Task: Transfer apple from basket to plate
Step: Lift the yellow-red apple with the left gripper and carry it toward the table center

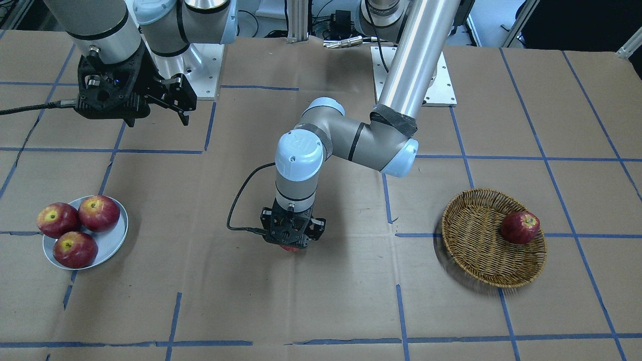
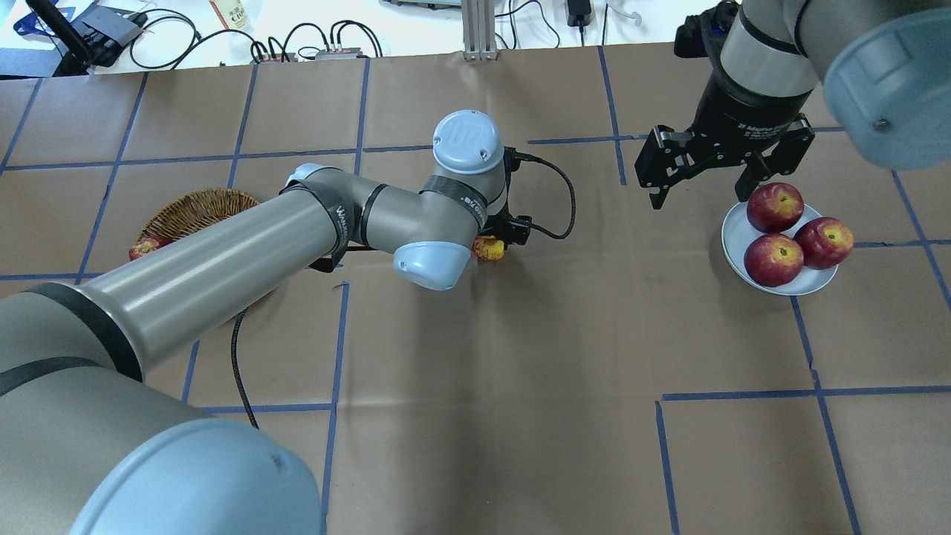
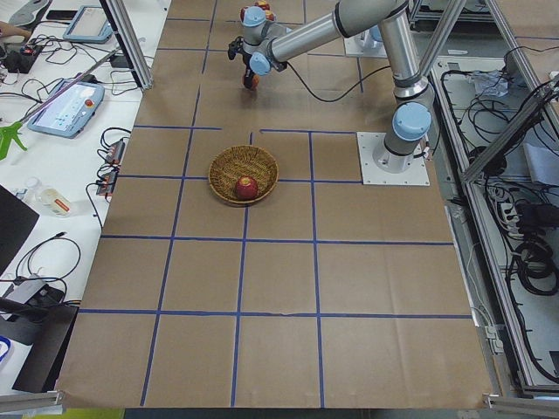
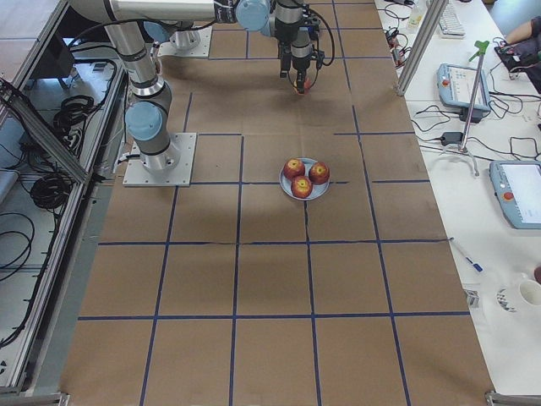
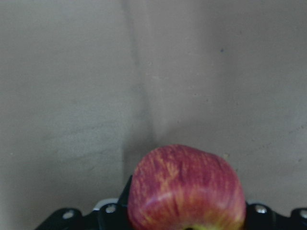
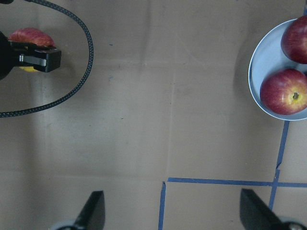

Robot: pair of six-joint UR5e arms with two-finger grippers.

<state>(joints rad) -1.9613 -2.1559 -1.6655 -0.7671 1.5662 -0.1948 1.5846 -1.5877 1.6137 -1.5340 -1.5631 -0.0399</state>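
Observation:
My left gripper (image 1: 291,244) is opening around the pale red, yellow-streaked apple (image 2: 489,247) over the middle of the table, between the basket and the plate. The apple fills the bottom of the left wrist view (image 5: 184,189) and also shows in the right wrist view (image 6: 29,36). The wicker basket (image 1: 476,240) is on my left and holds one dark red apple (image 1: 520,227). The grey-blue plate (image 2: 735,239) is on my right with three dark red apples (image 2: 775,258). My right gripper (image 2: 698,187) is open and empty, raised just beside the plate's edge.
The left wrist's black cable (image 2: 561,200) loops over the table next to the apple in the left gripper. Blue tape lines (image 1: 401,311) cross the brown paper table cover. Both arm bases (image 1: 416,75) stand at the robot's edge of the table.

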